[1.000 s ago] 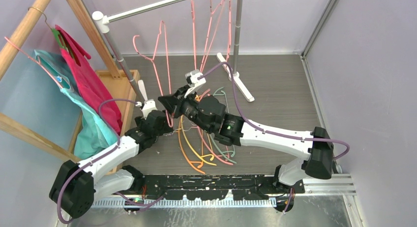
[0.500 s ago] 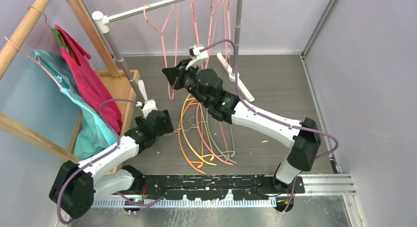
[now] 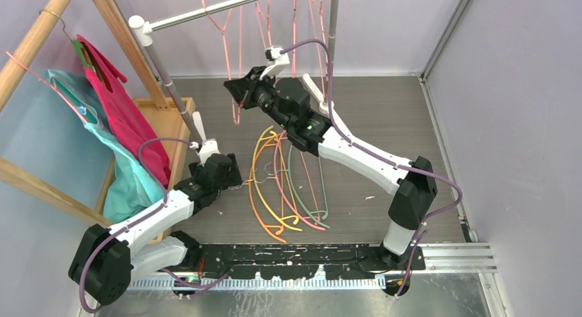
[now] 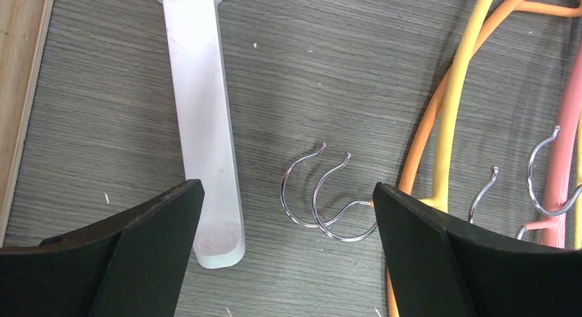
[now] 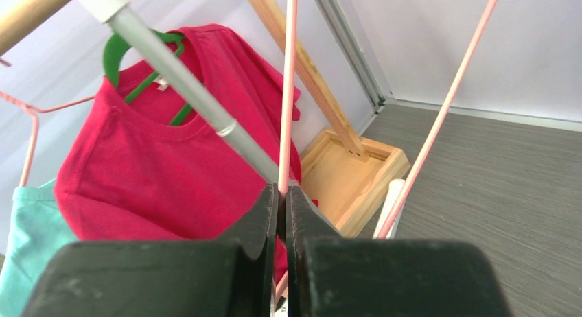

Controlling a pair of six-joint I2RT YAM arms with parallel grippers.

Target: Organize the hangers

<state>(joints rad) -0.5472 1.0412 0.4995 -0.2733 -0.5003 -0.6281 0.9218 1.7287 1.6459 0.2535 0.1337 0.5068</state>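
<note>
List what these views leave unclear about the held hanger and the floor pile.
- Top view: the pink hanger has its hook at the top edge; whether it sits on the rail is unclear.
- Left wrist: floor hangers cut off by the frame and the left gripper; count unclear.

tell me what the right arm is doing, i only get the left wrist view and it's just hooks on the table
Observer: The right pincer is shut on a thin pink hanger, high above the table.
Operator: where is it holding it
Observer: Towards its lower end, below the grey rail. The hanger's hook reaches the rail, but I cannot tell if it is on.
Operator: anything hung there already
Observer: Yes, more pink hangers hang further right, their tops out of frame.
</note>
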